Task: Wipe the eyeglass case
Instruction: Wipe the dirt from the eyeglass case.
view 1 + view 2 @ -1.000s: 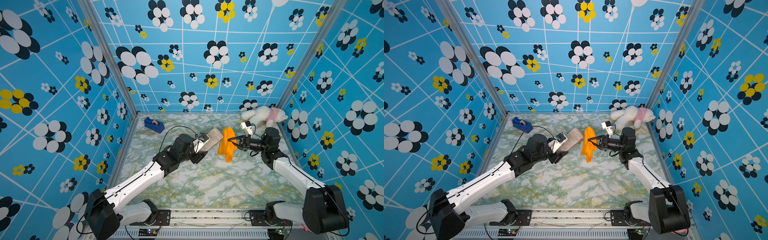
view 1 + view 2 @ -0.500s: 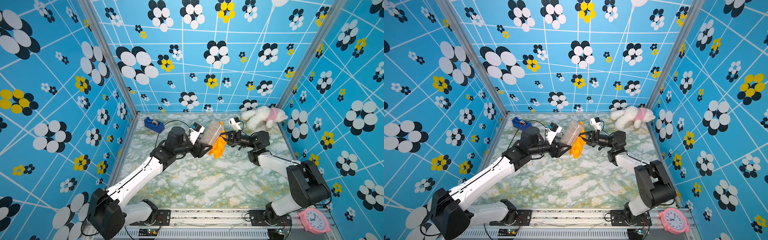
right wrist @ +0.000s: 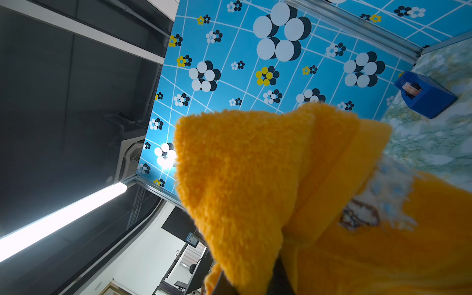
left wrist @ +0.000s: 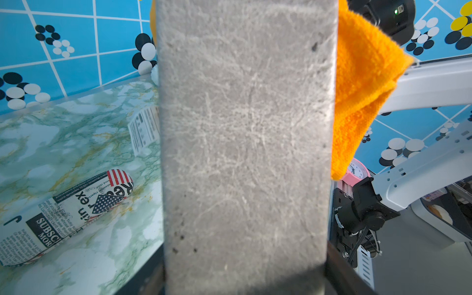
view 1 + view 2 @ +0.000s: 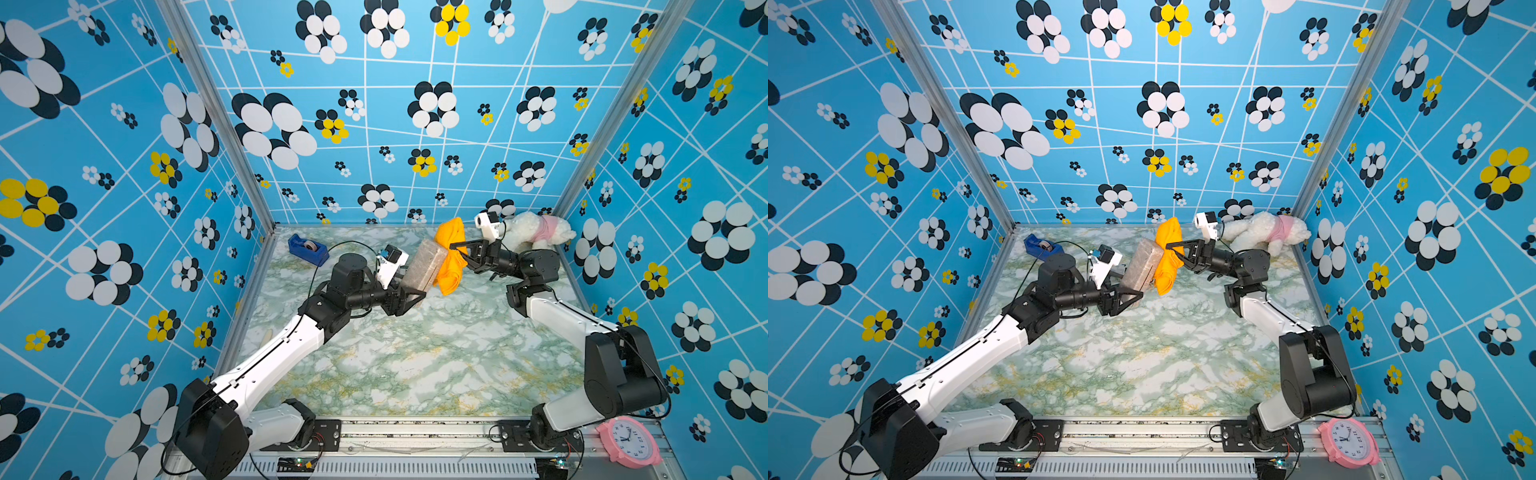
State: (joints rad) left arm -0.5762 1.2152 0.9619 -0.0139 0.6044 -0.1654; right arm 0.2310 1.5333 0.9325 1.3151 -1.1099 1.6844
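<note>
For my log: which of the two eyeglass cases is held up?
The grey case, clamped in the left gripper; the newspaper-print case lies on the table.

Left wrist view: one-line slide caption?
Close-up: the left gripper holds the grey eyeglass case, filling the frame; orange cloth shows behind its edge.

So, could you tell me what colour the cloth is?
The cloth is orange; right wrist view.
</note>
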